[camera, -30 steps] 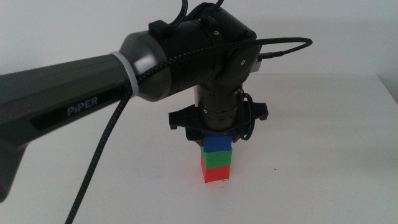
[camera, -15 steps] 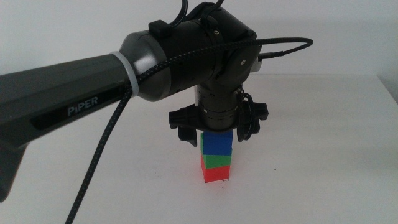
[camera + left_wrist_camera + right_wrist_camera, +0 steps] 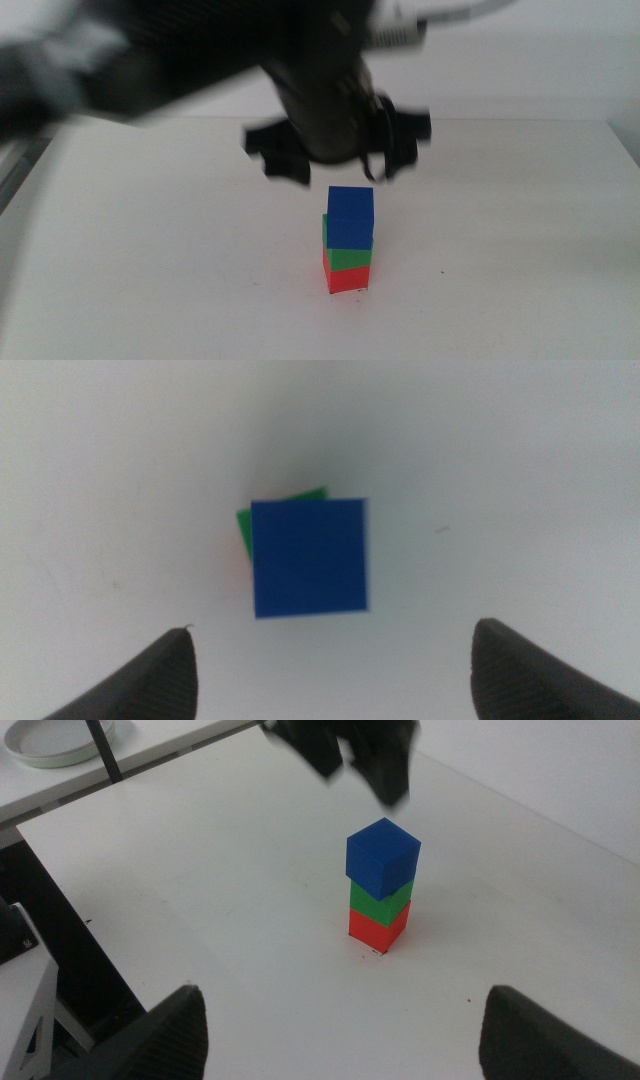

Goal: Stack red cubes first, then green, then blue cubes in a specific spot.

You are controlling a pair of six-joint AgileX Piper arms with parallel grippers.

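Stack: red cube lowest, green cube on it, blue cube on top; one column on the white desk, centre of the middle view.
Materials/shape: all three cubes plain, solid, matte, same size; edges crisp, no markings seen.
Alignment: blue cube turned slightly against the green one. From straight above, a green corner and a thin strip of green show past the blue face at upper left, with a faint red tint just below that.
Marked spot: hidden under the stack; cannot tell if the red cube sits square on it. One tiny dark mark on the desk lower right of the stack in the middle view.
Left gripper: upper centre of the middle view, directly above the blue cube and clear of it; heavily motion-blurred. Fingers spread wide in the left wrist view, one at each lower corner, nothing between them but desk and the blue top face.
Right gripper: well back from the stack, fingers wide apart at the lower corners of its own view, holding nothing.
Surroundings: pale shallow bowl at upper left of the right wrist view, on a separate surface beyond the desk edge; dark gap and frame parts at lower left.
Obstruction: the blurred left arm covers the upper part of the middle view; stack itself unobstructed.
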